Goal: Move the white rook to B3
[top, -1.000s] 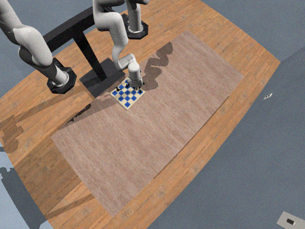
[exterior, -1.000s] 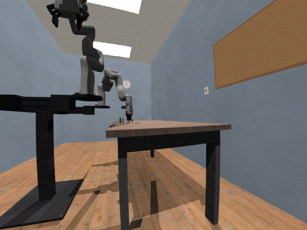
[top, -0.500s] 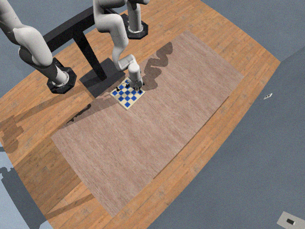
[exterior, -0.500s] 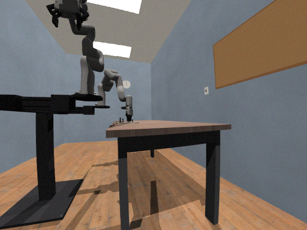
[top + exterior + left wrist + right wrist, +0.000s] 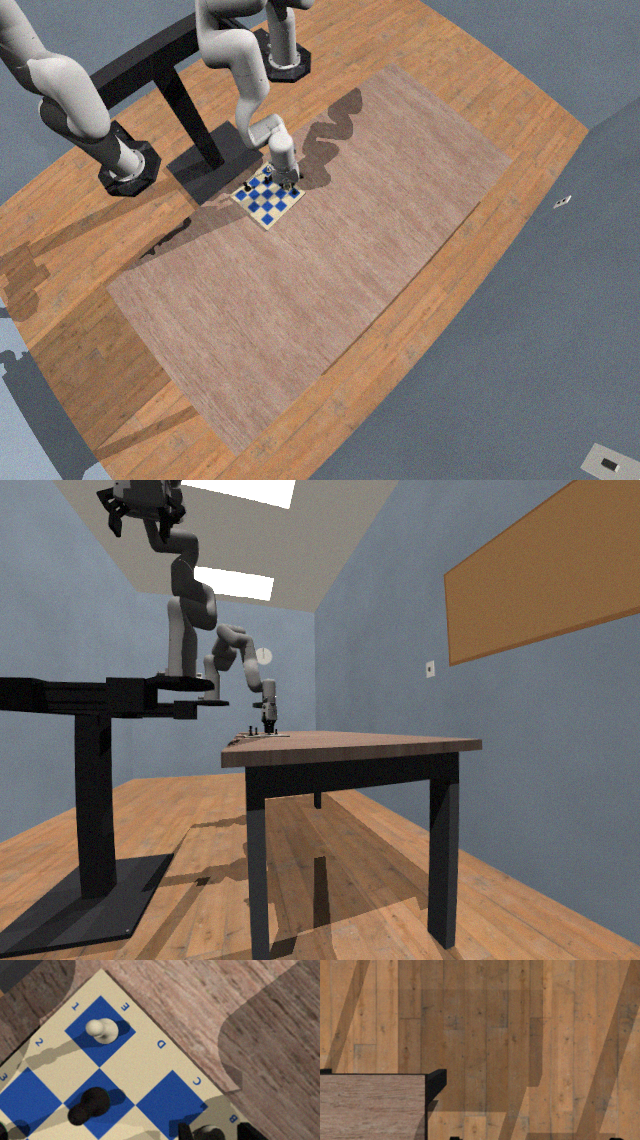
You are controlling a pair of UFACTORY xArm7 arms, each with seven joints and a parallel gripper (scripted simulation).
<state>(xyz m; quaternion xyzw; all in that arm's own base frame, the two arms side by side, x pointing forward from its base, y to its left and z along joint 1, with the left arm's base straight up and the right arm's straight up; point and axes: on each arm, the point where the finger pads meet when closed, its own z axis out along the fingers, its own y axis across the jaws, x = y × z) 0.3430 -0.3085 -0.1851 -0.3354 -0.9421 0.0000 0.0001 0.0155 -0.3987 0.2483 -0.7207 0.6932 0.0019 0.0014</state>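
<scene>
Left gripper (image 5: 287,184) (image 5: 268,731) (image 5: 215,1133)'s part-open around the white piece (image 5: 209,1133), off-centre, so we could tip it closing; right gripper (image 5: 141,531) (image 5: 535,1138)'s wide open.
</scene>
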